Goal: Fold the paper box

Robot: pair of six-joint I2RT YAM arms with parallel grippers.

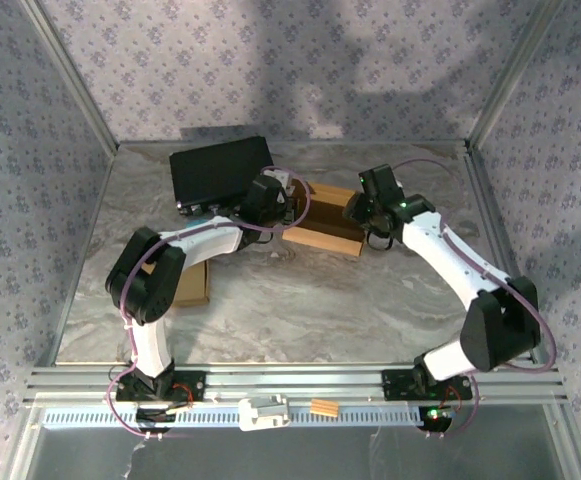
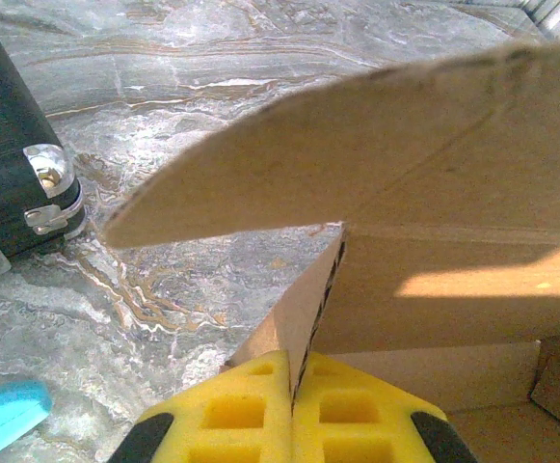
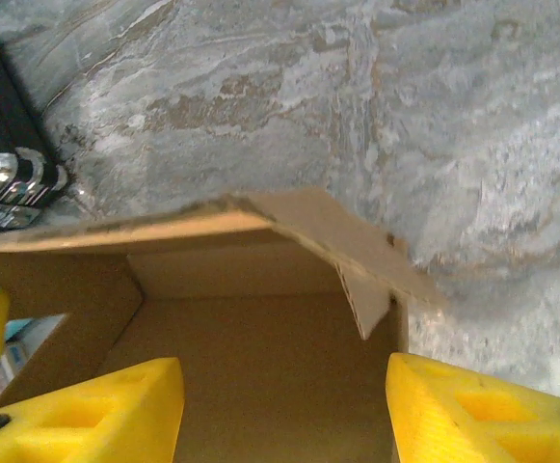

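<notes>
Left pincer [image 2: 294, 391] is clamped together on a side wall of the paper box [image 2: 434, 289]; the cardboard edge sits pinched between the yellow pads. Right pincer [image 3: 284, 415] hangs over the box's open inside with its jaws apart and nothing between them.

The box sits mid-desk toward the far side, between the two wrists in the top view [image 1: 325, 225].

Progress, my read: partway.
- Walls are up and the bottom looks formed.
- A long flap [image 2: 337, 154] arches loose over the opening.
- The far flap [image 3: 289, 217] leans at an angle and is not tucked.
- Top is not closed, so flap folding and closing are left.

Edges and room:
- A black case [image 1: 220, 170] lies just beside the box on its far-left side. Its metal latch shows near the left wrist, so that side is tight.
- The bare desk [image 1: 300, 300] on the near side of the box is open, and that is the best lane for swinging either arm.
- The right side of the box has free desk up to the frame rail [image 1: 475, 180].
- A flat cardboard piece [image 1: 195, 285] lies under the left arm's elbow, well apart from the box.
- Something blue [image 2: 5, 410] sits low-left in the left wrist view; I can't tell what it is.
</notes>
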